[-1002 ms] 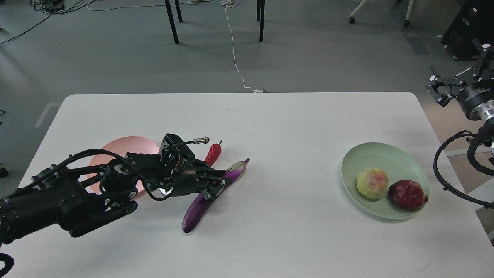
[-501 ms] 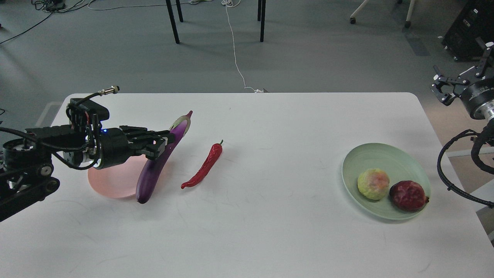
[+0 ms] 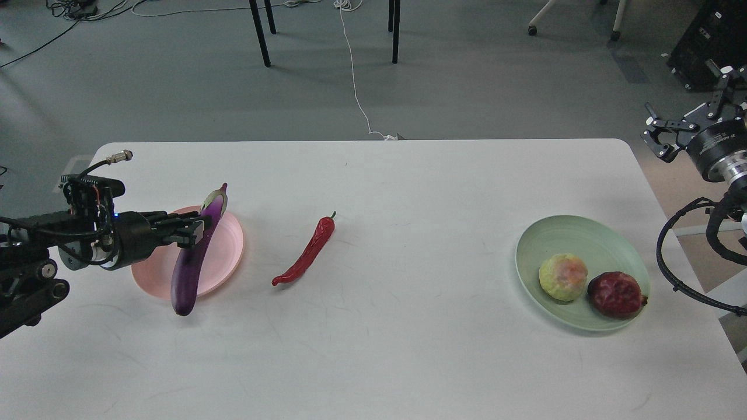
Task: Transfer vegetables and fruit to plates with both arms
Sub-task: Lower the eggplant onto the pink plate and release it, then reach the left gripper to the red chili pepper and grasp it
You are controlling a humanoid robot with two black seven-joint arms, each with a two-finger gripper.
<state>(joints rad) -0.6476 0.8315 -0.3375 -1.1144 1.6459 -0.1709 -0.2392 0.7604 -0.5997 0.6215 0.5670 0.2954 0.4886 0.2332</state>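
Currently the left tool (image 3: 195, 228) grips the eggplant (image 3: 192, 262) upright-tilted over the pink plate (image 3: 230, 245).

I see a glossy deep purple eggplant (image 3: 195, 261) with a pale green-purple cap, over a pale pink ridged plate (image 3: 229, 248) near the left edge of the white table (image 3: 408, 361), and beside it a wrinkled bright red chili pepper (image 3: 308, 253) with a small green stem. Toward the right edge, the pale mint green plate (image 3: 583, 233) carries a yellow-green fruit (image 3: 563, 277) blushed orange-pink and a dark red, lumpy pomegranate (image 3: 617, 294). My left gripper (image 3: 195, 228) and right gripper (image 3: 680, 131) are both black, the right with a silver metal wrist band.
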